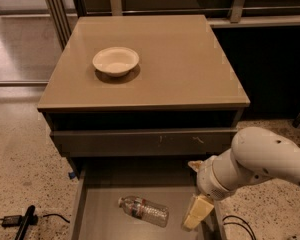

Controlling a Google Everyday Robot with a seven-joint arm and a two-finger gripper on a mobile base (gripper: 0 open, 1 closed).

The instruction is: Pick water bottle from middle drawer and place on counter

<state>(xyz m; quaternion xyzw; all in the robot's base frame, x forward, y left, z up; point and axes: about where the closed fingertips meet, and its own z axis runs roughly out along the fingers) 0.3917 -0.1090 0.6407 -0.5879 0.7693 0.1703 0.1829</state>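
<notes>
The middle drawer (140, 184) stood pulled out from the dark cabinet, its flat floor open to view. The water bottle (144, 210) lay on its side on that floor, near the drawer's front and roughly midway between its side walls, with the white cap pointing toward the drawer's left wall and its label band near the cap end. Nothing touched the bottle.

The gripper (193, 194) hung over the drawer's right side, just inside the right wall and to the right of the bottle, clear of it. Its two pale yellow fingers (198, 211) appeared spread apart, one toward the drawer's back and one toward its front, with nothing between them, though the far finger showed only as a small tip. The white arm (262, 156) reached in from beyond the drawer's right wall.

Directly above the drawer's back edge sat a closed drawer front (140, 141) with small pale scratches. Above that lay the counter (185, 69), and on it, toward the left as seen from the drawer, a cream bowl (115, 60) stood upright. Left of the drawer, a black cable (20, 221) lay on the speckled floor (20, 154).
</notes>
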